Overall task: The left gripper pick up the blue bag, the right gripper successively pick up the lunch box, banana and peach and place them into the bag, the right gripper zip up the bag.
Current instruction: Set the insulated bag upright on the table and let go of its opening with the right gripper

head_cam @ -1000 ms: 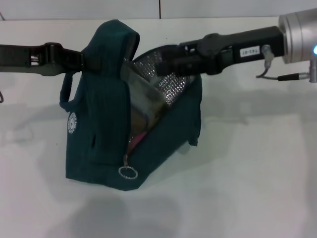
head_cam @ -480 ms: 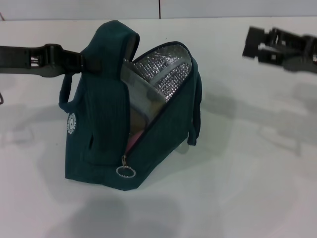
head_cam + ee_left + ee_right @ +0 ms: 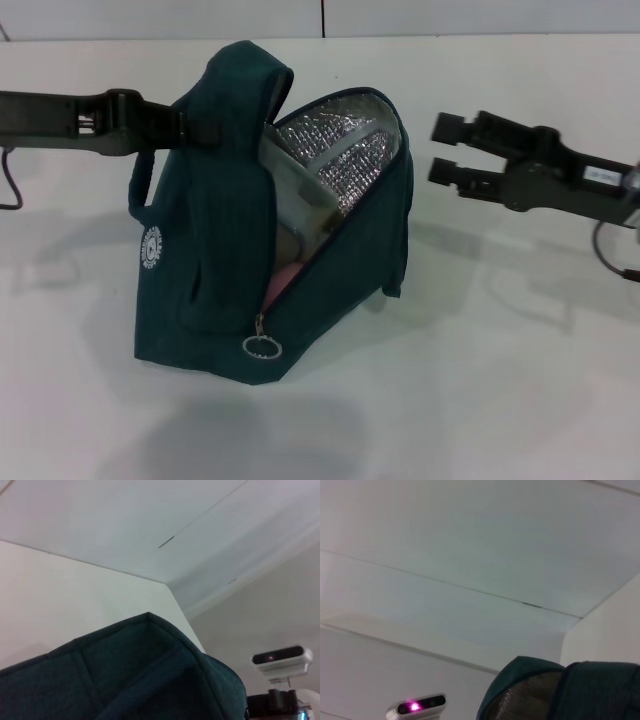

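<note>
The dark teal bag point(image 3: 220, 260) stands on the white table, its flap unzipped and its silver lining point(image 3: 340, 160) showing. My left gripper point(image 3: 195, 128) is shut on the bag's upper back edge and holds it up. The clear lunch box point(image 3: 300, 205) sits inside, with something pink point(image 3: 280, 280) low in the opening; the banana is hidden. A metal zipper ring point(image 3: 261, 347) hangs at the bag's lower front. My right gripper point(image 3: 448, 150) is open and empty, just right of the bag's opening. The bag's top also shows in the left wrist view point(image 3: 135, 675) and the right wrist view point(image 3: 560, 690).
The white table point(image 3: 500, 380) stretches in front of and to the right of the bag. A pale wall with a vertical seam point(image 3: 322, 18) runs along the table's far edge.
My right gripper pulled out of the bag's opening, swung far right, and has now come back toward the bag, open and empty. The bag shifted slightly right.
</note>
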`<action>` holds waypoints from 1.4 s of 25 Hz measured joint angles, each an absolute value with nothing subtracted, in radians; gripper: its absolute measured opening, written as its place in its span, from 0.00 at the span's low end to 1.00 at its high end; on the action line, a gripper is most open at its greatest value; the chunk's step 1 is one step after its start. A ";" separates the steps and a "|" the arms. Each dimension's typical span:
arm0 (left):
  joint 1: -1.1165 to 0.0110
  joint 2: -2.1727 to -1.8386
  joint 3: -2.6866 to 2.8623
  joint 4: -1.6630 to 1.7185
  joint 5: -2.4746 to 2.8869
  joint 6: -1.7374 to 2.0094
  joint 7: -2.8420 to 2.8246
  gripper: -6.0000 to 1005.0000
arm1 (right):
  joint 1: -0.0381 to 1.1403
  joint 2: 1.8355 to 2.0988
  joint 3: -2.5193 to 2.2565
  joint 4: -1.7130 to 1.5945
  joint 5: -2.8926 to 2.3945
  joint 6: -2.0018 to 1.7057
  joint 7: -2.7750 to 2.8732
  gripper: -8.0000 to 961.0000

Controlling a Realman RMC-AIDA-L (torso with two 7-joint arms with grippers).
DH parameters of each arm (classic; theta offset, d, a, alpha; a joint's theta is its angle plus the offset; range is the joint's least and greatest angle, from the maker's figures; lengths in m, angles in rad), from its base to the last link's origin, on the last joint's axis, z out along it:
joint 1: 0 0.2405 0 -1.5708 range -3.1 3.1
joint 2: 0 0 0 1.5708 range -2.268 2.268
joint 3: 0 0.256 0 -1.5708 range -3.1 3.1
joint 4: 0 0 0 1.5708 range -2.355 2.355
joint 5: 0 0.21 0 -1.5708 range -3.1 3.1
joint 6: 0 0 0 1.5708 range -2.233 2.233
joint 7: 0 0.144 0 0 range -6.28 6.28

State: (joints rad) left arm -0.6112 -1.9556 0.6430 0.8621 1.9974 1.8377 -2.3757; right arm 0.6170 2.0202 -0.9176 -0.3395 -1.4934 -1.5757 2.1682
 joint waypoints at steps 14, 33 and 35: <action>-0.620 -1.957 0.644 0.862 2.000 1.840 -2.373 0.04 | 0.687 2.025 -0.995 -0.297 -1.484 -1.472 2.080 0.91; -0.647 -1.970 0.658 0.862 1.998 1.845 -2.365 0.04 | 0.674 2.018 -0.989 -0.309 -1.398 -1.553 1.979 0.49; -0.656 -1.975 0.658 0.862 1.995 1.846 -2.367 0.04 | 0.654 2.015 -0.987 -0.347 -1.387 -1.578 1.978 0.48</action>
